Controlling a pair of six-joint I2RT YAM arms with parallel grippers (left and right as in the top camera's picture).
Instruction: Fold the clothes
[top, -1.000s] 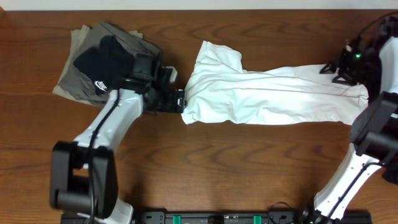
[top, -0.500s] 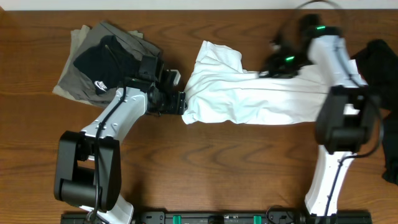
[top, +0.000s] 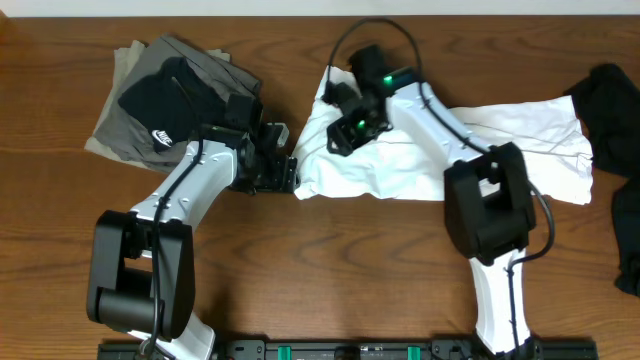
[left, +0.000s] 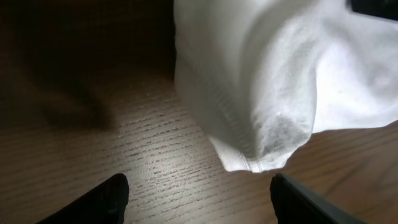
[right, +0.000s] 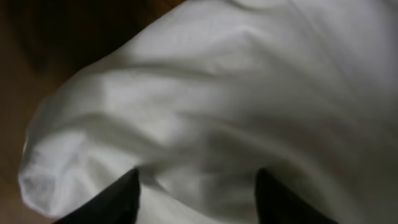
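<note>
The white T-shirt (top: 440, 150) lies as a long band across the middle of the table. Its hemmed left corner (left: 261, 134) bulges just ahead of my left gripper (left: 199, 200), which stands open over bare wood at the shirt's lower left end (top: 291, 172). My right gripper (top: 338, 137) hovers over the shirt's left part, open, with white cloth (right: 205, 118) under and between its dark fingers (right: 118, 199). Grey and black clothes (top: 165, 100), one with a small white logo, sit stacked at the back left.
A black garment (top: 612, 110) lies at the far right edge, beside the shirt's right end. The left arm (top: 175, 200) reaches diagonally from the front left. Brown wood table (top: 330, 270) shows in front of the shirt.
My right arm has swung from the shirt's far right end to its left part, leaving that end spread on the table. The left gripper stayed at the lower left corner, jaws slightly narrower.
</note>
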